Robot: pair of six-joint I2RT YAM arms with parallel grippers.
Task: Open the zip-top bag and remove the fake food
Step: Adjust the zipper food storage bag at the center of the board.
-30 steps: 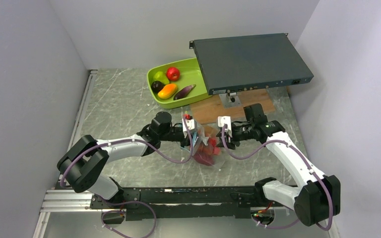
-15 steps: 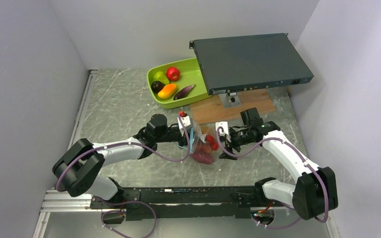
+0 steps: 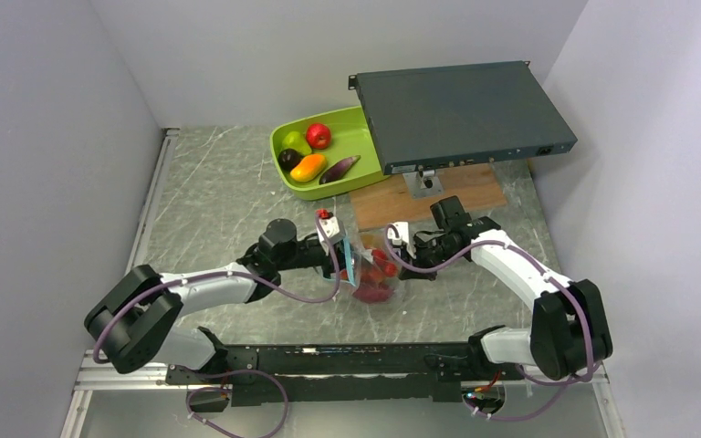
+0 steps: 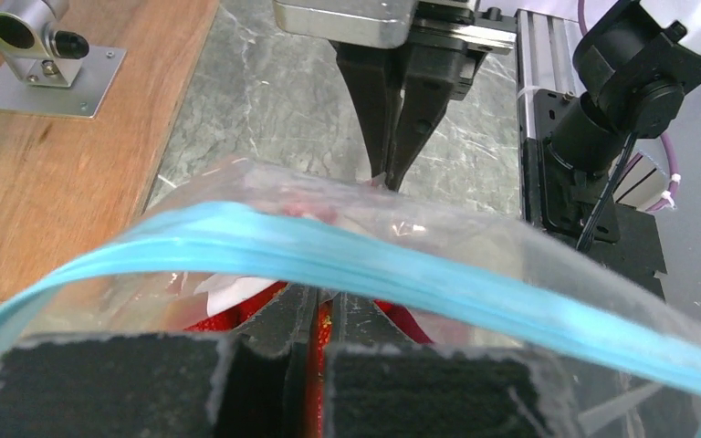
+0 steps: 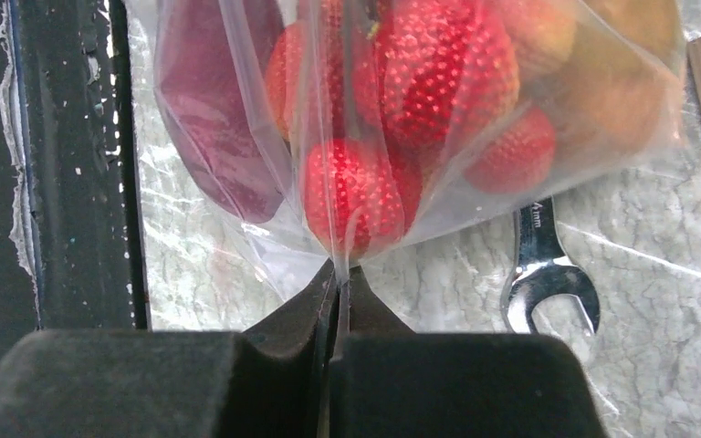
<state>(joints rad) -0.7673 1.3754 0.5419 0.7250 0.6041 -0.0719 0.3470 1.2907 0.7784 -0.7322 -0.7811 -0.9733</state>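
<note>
The clear zip-top bag [image 3: 371,279] hangs between my two grippers over the table's middle. Its blue zip strip [image 4: 265,242] runs across the left wrist view. My left gripper [image 3: 344,254] [image 4: 315,308] is shut inside the bag's open mouth, just under that strip. My right gripper [image 3: 396,245] [image 5: 339,278] [image 4: 388,173] is shut on a fold of the bag's film on the opposite side. Inside the bag lies fake food: red strawberries [image 5: 438,73], a dark purple piece [image 5: 210,119] and a tan piece [image 5: 621,100]. More fake food, an apple [image 3: 319,135], mango [image 3: 308,168] and eggplant [image 3: 339,169], lies in the tray.
The lime-green tray [image 3: 278,137] stands at the back centre. To its right, a dark flat box [image 3: 461,109] sits raised on a stand over a wooden board [image 3: 434,196]. A steel wrench [image 5: 548,274] lies under the bag. Grey walls close both sides.
Both arms have shifted a little. The right gripper moved down to the bag and shut on its film. The left gripper has stayed shut, inside the bag's mouth.
</note>
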